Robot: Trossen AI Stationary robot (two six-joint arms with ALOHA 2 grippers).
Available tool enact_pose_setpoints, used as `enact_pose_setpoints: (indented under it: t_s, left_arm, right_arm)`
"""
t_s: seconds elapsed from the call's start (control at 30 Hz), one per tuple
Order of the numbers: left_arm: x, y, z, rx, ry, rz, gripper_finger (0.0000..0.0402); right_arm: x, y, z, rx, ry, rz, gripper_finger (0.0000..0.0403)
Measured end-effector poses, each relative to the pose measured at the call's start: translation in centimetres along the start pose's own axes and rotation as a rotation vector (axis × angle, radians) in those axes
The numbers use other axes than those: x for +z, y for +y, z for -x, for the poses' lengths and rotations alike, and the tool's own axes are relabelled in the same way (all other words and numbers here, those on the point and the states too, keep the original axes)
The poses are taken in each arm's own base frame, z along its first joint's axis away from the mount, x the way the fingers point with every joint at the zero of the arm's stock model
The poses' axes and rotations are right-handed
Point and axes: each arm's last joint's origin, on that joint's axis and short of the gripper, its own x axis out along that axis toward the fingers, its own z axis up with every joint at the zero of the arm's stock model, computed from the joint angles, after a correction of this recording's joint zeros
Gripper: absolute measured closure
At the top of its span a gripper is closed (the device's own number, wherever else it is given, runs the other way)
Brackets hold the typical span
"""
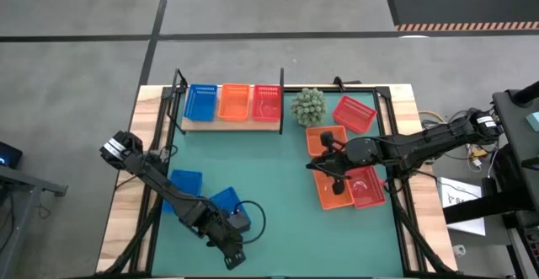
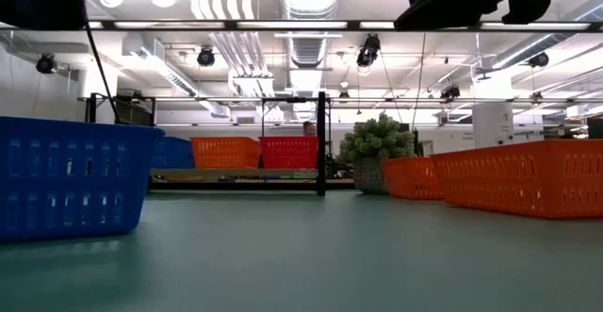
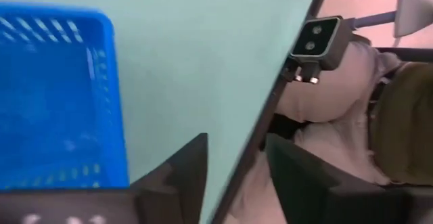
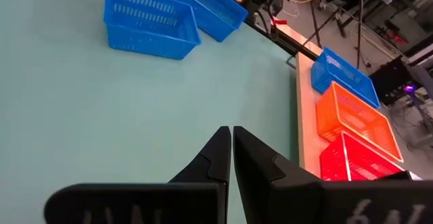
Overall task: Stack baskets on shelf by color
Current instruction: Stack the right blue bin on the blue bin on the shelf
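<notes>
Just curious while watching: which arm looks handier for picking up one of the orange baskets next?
Probably the right. Its gripper hangs over the orange baskets, while the left gripper sits near the blue baskets.

baskets [image 1: 235, 102]: blue, orange, red | mat [image 1: 278, 178]: green | shelf [image 1: 232, 125]: light wood

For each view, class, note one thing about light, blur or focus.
High view: even light, baskets on the shelf crisp. Low view: bright ceiling lamps glare; the near blue basket looks soft. Left wrist view: its blue basket is blurred. Right wrist view: the right pincer is dark and soft, while the far blue baskets are sharp.
</notes>
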Motion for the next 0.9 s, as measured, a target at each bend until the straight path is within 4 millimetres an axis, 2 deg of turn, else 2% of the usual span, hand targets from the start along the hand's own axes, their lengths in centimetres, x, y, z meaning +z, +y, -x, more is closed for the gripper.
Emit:
enact_pose_setpoints:
  t_s: [0.17, 0.5, 0.7, 0.9]
  left_arm:
    - [0.2, 0.1, 0.0, 0.042, -0.087, -0.105, 0.0229]
    - [0.3, 0.5, -0.6, 0.100, -0.121, -0.139, 0.0227]
    - [-0.1, 1.9, -0.4, 0.249, -0.076, -0.117, 0.0227]
    - [0.0, 2.5, -1.4, 0.217, -0.102, -0.104, 0.0227]
  right_arm:
    - [0.1, 0.1, 0.0, 0.045, -0.023, -0.017, 0.0392]
    - [0.1, 0.1, 0.0, 0.044, -0.022, -0.025, 0.0392]
    - [0.1, 0.1, 0.0, 0.048, -0.022, -0.027, 0.0392]
    - [-0.3, 0.3, 0.0, 0.068, 0.012, -0.023, 0.0392]
